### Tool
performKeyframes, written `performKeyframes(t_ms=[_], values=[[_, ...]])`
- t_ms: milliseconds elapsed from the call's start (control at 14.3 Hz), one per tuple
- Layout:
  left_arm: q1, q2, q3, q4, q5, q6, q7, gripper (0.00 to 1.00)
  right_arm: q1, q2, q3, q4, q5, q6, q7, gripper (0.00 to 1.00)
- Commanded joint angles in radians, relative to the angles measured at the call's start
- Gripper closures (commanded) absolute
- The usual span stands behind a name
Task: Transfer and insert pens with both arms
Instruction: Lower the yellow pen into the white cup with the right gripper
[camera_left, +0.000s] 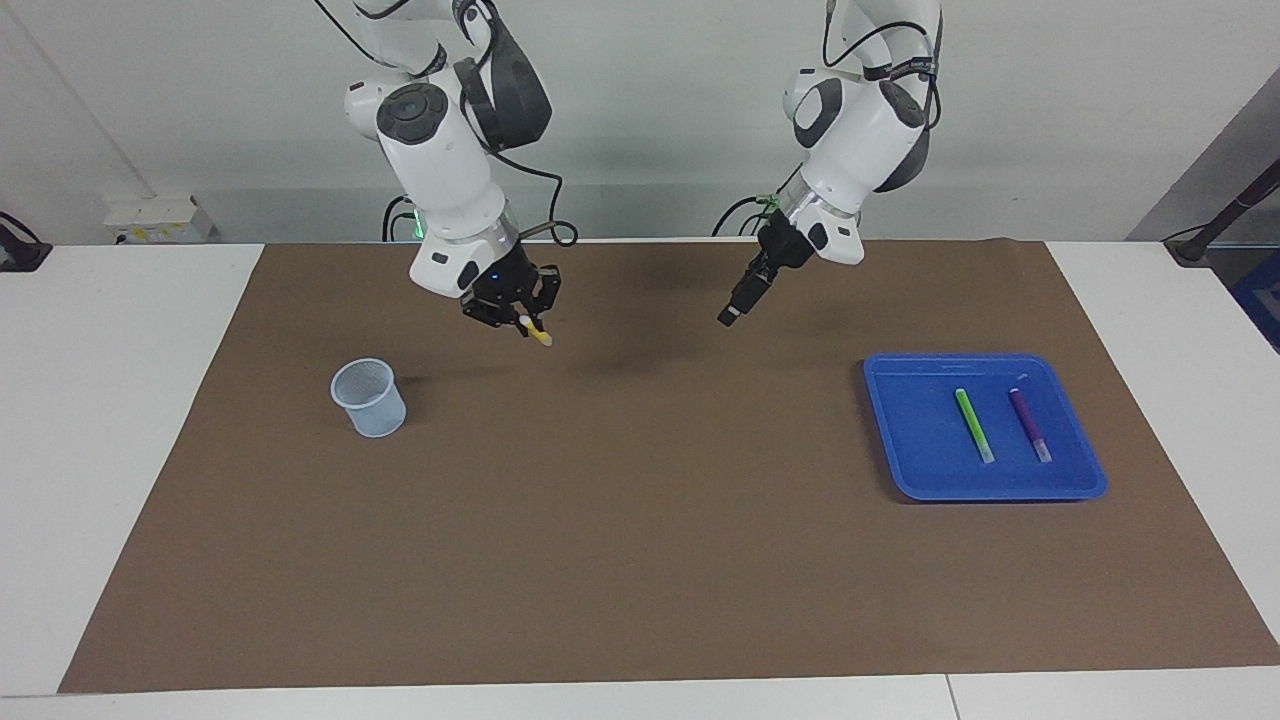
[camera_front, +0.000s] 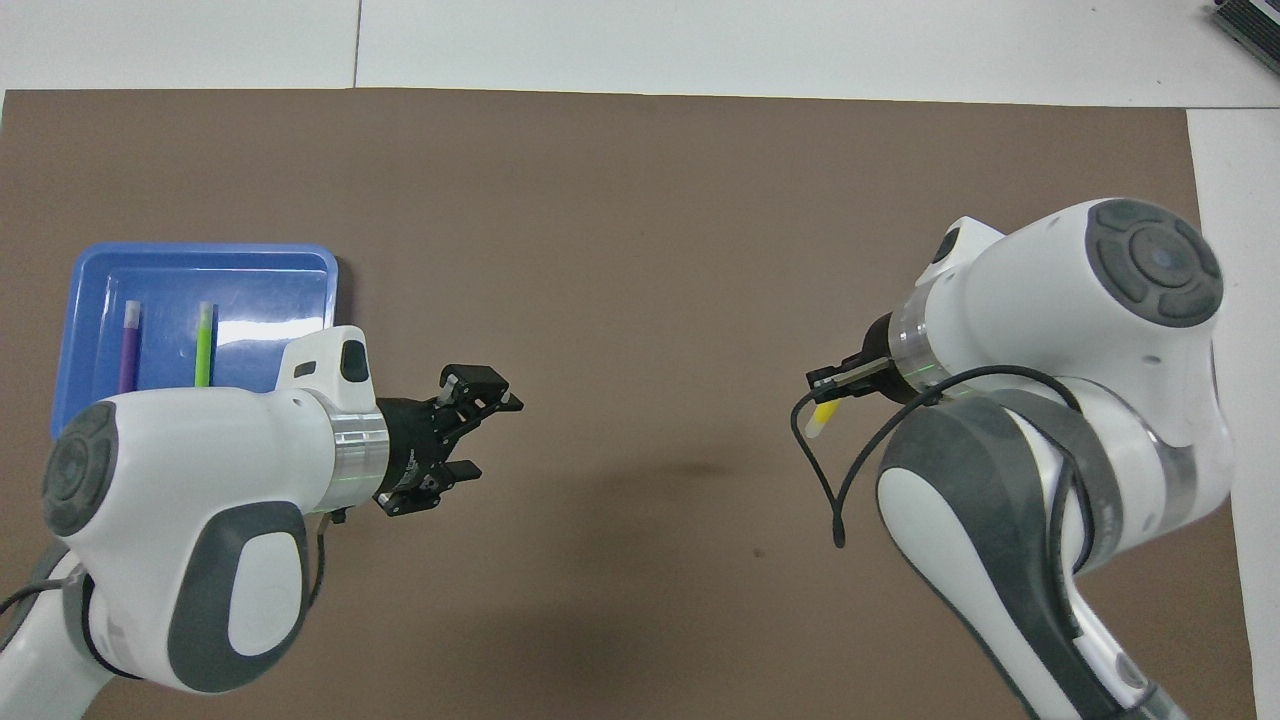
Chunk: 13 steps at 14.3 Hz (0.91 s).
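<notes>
My right gripper (camera_left: 522, 322) is shut on the yellow pen (camera_left: 541, 338), which slants downward with its pale end lowest. It hangs over the mat beside the pale mesh cup (camera_left: 369, 397), toward the middle of the table. In the overhead view the right gripper (camera_front: 832, 383) and the yellow pen (camera_front: 821, 420) show, but the arm hides the cup. My left gripper (camera_left: 730, 316) hangs open and empty over the mat between the middle and the blue tray (camera_left: 920, 440). The green pen (camera_left: 974, 425) and purple pen (camera_left: 1030, 425) lie side by side in the tray.
A brown mat (camera_left: 640, 540) covers most of the white table. The blue tray (camera_front: 270, 300) holds the green pen (camera_front: 204, 340) and the purple pen (camera_front: 130, 340) at the left arm's end. The left gripper (camera_front: 488, 435) is turned toward the mat's middle.
</notes>
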Motion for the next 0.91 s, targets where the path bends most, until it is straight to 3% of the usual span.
performKeyframes(t_ms=[0, 560, 840], values=[[0.1, -0.036, -0.002, -0.02, 0.025, -0.081, 0.249, 0.19, -0.041, -0.032, 0.01, 0.003, -0.125, -0.051, -0.159, 1.0], [0.273, -0.022, -0.004, -0.017, 0.197, -0.111, 0.71, 0.23, -0.192, -0.053, 0.012, -0.126, -0.173, 0.16, -0.446, 1.0], [0.297, 0.019, -0.003, 0.003, 0.28, -0.095, 0.779, 0.26, -0.201, -0.055, 0.012, -0.207, -0.173, 0.269, -0.454, 1.0]])
